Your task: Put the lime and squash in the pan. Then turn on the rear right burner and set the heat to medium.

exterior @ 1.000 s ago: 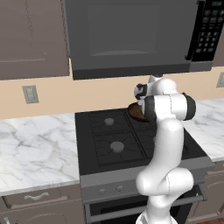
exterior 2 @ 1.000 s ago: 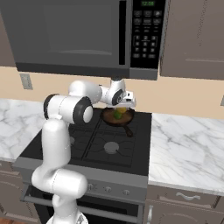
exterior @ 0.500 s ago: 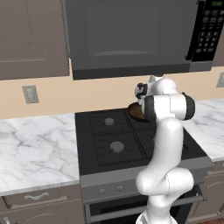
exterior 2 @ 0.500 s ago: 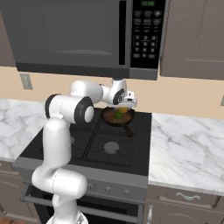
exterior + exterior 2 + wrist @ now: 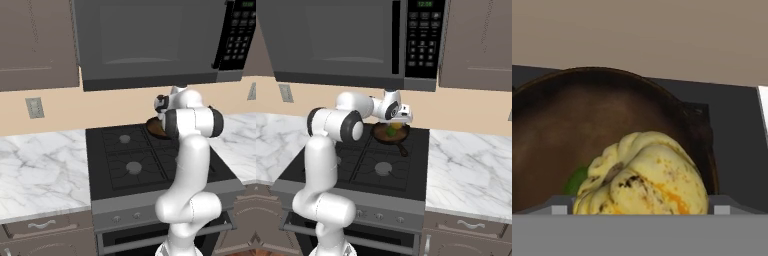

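In the left base view the arm rose from the lower right and bent back toward the centre right of the frame, where its gripper (image 5: 161, 106) hung just over the pan (image 5: 155, 129) on the far right part of the black stove (image 5: 115, 160); only a brown sliver of the pan's rim showed past the white forearm, and the arm's pose matched the pictures from a second before, so nothing large had moved. In the right base view the gripper (image 5: 400, 120) sat just above the pan (image 5: 387, 134) a little above the frame's centre, the pan's thin handle pointing toward the lower right, and both the squash (image 5: 397, 126) and the lime (image 5: 391, 132) lay inside it, touching or nearly so. The fingers themselves were too small there to judge. In the hand view the squash (image 5: 643, 177) filled the lower middle of the frame, resting in the brown bowl of the pan (image 5: 572, 120), with a green edge of the lime (image 5: 576, 180) peeping out at its lower left. The fingertips were hidden low in the frame, but the jaws stood about as wide as they go and had spread slightly over the last second, which read as the squash just let go. By that judgement the loading half was done, and what remained was the rear right burner's knob on the stove front.
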Available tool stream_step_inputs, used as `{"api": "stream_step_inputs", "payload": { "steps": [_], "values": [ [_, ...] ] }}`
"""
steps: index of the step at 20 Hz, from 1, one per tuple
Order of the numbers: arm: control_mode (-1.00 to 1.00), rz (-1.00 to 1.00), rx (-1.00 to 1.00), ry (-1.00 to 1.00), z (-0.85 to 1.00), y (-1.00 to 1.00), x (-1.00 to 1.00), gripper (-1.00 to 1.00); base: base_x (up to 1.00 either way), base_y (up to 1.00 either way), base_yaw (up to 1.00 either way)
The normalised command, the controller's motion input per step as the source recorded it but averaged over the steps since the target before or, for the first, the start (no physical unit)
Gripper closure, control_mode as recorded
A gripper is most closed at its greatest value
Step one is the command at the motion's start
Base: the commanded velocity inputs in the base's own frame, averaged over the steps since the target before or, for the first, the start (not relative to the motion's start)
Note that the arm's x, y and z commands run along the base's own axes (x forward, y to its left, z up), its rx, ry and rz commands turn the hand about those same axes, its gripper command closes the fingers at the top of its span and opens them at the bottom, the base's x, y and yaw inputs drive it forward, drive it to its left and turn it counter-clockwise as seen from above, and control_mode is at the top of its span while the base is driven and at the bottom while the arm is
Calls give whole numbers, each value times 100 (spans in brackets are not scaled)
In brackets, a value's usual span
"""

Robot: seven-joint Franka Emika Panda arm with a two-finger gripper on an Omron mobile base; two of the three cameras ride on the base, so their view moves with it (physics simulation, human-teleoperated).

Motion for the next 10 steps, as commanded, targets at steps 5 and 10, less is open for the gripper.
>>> {"api": "stream_step_inputs", "payload": {
  "steps": [5,10],
  "values": [
    [-100,0,0,0,0,0,-22,-100,0,0,0],
    [-100,0,0,-6,10,3,-22,-100,0,0,0]
  ]
}}
